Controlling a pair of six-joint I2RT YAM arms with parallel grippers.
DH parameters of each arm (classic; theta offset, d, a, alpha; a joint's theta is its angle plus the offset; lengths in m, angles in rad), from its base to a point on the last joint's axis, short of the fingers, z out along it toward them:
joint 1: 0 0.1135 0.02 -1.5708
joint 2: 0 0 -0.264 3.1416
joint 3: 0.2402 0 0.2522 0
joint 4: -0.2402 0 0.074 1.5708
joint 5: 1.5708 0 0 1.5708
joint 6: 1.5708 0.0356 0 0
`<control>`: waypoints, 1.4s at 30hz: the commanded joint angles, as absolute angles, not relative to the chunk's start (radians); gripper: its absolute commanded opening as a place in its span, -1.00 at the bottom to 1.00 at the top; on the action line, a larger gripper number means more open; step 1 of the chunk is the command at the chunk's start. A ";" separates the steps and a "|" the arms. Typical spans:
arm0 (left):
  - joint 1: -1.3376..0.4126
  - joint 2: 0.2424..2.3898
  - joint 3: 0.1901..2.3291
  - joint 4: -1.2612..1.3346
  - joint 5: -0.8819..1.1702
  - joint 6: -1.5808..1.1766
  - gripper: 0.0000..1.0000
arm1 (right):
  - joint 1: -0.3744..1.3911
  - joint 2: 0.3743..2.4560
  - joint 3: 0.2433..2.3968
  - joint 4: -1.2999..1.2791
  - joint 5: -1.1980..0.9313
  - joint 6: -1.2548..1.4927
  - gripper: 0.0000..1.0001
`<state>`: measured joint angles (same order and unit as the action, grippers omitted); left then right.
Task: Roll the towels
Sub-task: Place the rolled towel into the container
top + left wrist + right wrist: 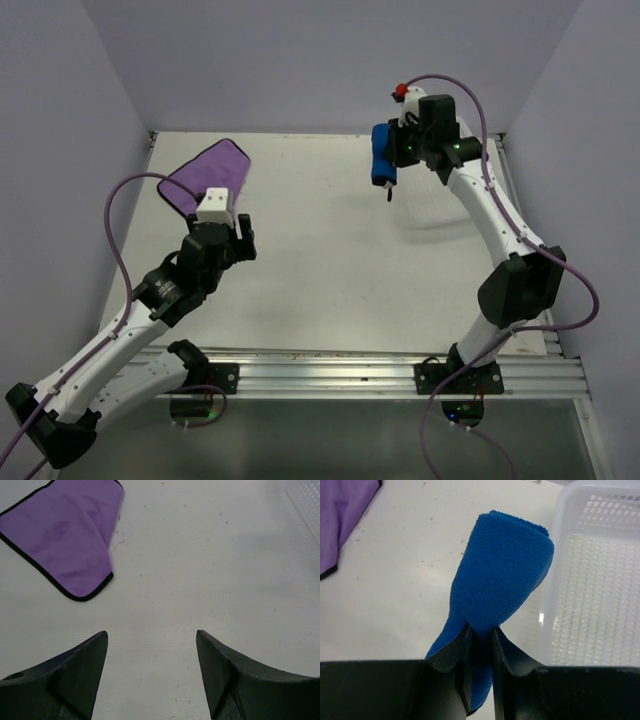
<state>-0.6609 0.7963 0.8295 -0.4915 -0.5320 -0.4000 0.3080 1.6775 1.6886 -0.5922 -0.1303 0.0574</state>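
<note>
1. Nearest to me, my left gripper (151, 642) hangs well above the table (215, 580). Its jaws are spread wide and there is nothing between them. I judge it is placed for an approach to the next cloth.
2. Just beyond it and off to its left lies the purple towel (65, 535). It is spread flat, with one side folded over itself, and is not yet rolled. It is well clear of my fingertips. Bare tabletop lies between us, so nothing blocks the reach.
3. Farther off, at the far right, my right gripper (481, 630) is narrowed onto the blue towel (500, 575). It pinches the middle, so both ends stand out beyond the jaws as a thick bundle. It looks rolled to me, and it is lifted off the surface.
4. Farthest, the white perforated basket (600, 580) sits just beside and below that bundle. I judge it to be the drop spot. Its near wall is the one thing to clear.
</note>
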 commanded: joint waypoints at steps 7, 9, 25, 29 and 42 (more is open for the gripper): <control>-0.643 0.822 0.811 -0.440 -0.523 -0.362 0.54 | 0.072 1.880 1.862 -0.609 -0.370 0.008 -1.00; -0.643 0.827 0.810 -0.437 -0.523 -0.362 0.54 | 0.061 1.891 1.856 -0.609 -0.336 -0.050 -1.00; -0.604 0.887 0.811 -0.414 -0.460 -0.348 0.55 | 0.005 2.042 1.730 -0.540 -0.184 -0.196 -1.00; -0.594 0.894 0.811 -0.410 -0.436 -0.345 0.55 | 0.003 2.066 1.717 -0.545 -0.161 -0.228 -1.00; -0.571 0.896 0.808 -0.400 -0.402 -0.339 0.55 | 0.005 2.100 1.698 -0.486 -0.166 -0.334 -1.00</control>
